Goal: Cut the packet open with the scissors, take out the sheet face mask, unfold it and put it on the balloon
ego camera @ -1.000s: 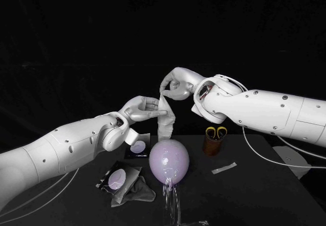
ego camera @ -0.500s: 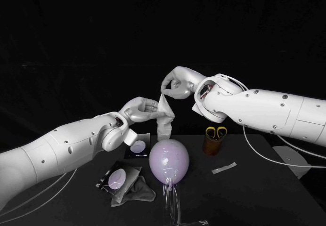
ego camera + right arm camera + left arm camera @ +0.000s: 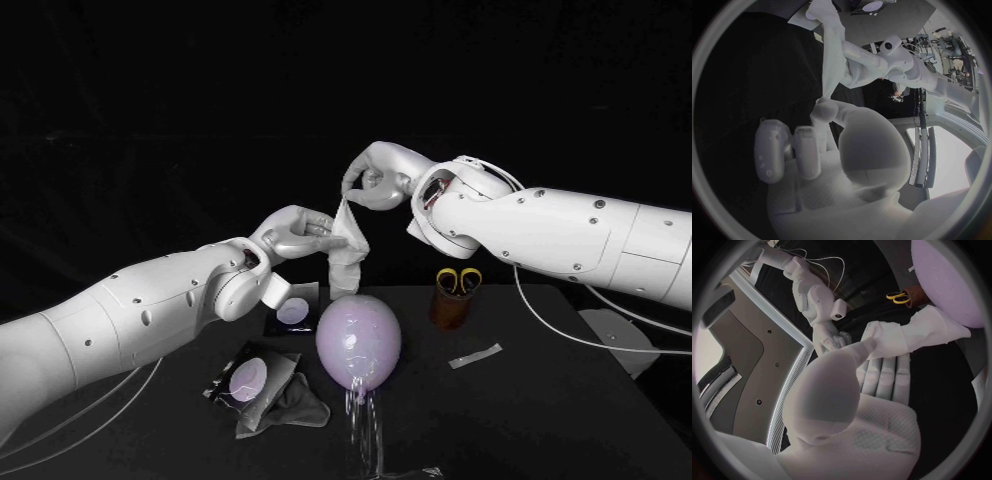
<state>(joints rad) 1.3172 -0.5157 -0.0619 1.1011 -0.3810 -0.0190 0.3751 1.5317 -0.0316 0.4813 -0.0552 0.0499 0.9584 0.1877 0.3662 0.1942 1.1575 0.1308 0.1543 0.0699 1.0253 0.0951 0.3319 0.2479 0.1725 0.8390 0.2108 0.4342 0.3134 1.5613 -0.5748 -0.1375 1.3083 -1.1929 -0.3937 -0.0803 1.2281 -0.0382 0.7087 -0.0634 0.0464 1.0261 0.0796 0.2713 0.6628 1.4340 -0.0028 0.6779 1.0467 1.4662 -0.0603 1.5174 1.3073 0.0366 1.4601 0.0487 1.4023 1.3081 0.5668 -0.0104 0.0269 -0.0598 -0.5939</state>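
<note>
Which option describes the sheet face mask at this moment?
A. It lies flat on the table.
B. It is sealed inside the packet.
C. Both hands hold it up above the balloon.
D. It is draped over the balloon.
C: the left hand and the right hand each grip the sheet face mask, which hangs as a strip just above the balloon.

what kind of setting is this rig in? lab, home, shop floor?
Most likely a robot lab or demo bench: a black table against a dark backdrop, a lilac balloon stood up on it as a prop, and scissors parked handles-up in a brown holder.
</note>
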